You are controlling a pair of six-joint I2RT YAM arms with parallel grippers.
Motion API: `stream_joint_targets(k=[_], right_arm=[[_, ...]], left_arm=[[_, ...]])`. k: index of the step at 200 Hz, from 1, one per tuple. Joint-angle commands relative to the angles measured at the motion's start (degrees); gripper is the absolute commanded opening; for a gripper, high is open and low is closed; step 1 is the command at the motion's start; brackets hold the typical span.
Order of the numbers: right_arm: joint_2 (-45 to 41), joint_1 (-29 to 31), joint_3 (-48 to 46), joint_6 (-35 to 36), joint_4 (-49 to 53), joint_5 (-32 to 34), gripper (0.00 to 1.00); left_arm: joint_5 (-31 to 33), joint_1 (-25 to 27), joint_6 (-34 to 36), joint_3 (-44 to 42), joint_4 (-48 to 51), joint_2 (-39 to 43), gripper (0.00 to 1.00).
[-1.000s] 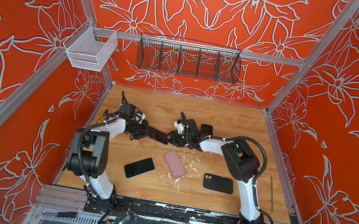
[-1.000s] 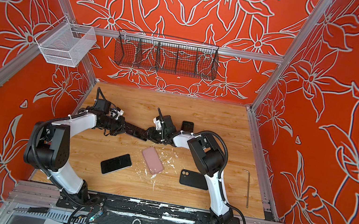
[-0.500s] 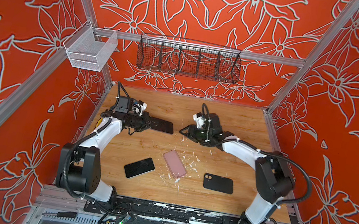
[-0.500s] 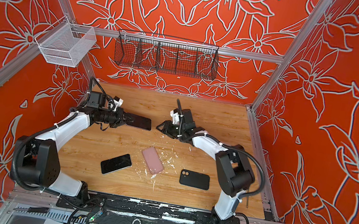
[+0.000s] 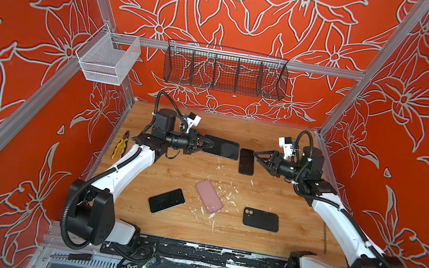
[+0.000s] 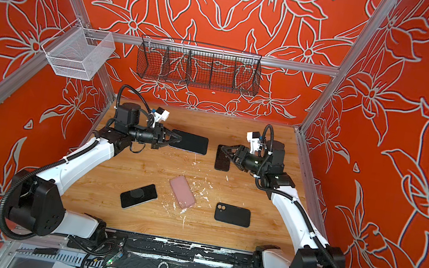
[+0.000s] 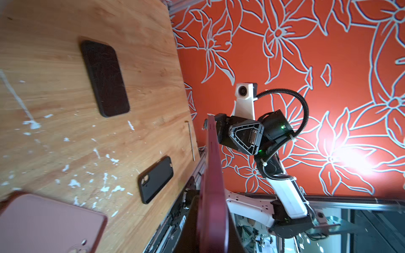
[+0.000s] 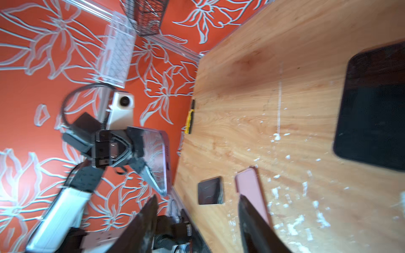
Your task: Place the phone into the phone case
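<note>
dark phone (image 8: 372, 114) blurred and cut off, pink case (image 7: 43, 223) cut by edge

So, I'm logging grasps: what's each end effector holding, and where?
The left end effector grips the phone by one short end; the right end effector is empty.

The phone (image 5: 221, 147), dark screen up with a pink edge, is held level in the air, far centre. Another dark phone (image 5: 246, 161) lies flat just right of it.
</note>
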State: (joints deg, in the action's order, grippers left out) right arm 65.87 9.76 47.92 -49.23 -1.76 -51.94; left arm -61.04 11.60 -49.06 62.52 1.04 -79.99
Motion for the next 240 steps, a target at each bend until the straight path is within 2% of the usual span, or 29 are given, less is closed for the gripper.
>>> stream_joint_targets(k=[1,37,56,65,103,151,240], right_arm=[[-4.5,-0.4,-2.2,-3.9,-3.5,-5.3,0.67],[-7.2,-0.3,-7.0,-12.1,-13.6,-5.1,0.7],[-6.4,-0.2,-11.9,-22.0,-29.4,-4.8,0.7],[-5.9,-0.2,-12.8,-23.9,-32.6,-4.7,0.7],[-7.6,0.8,-13.3,-22.9,-31.3,-1.6,0.66],[-7.5,2.8,-12.5,-24.6,-32.7,0.3,0.55],[-7.9,3.7,-12.4,-26.7,-35.6,2.4,0.2]], left_arm=[[-2.7,2.0,-9.0,-0.7,-14.2,0.0,0.0],[-1.6,5.2,-18.9,-2.1,-27.3,-2.8,0.0],[-0.3,7.1,-20.2,-1.9,-29.1,-3.6,0.0],[0.4,7.9,-20.3,-1.6,-29.2,-3.8,0.0],[3.2,10.5,-20.2,-1.1,-29.0,-4.2,0.0],[5.1,12.4,-19.5,-0.8,-28.2,-4.6,0.0],[6.5,14.9,-20.0,-0.9,-29.5,-5.6,0.0]])
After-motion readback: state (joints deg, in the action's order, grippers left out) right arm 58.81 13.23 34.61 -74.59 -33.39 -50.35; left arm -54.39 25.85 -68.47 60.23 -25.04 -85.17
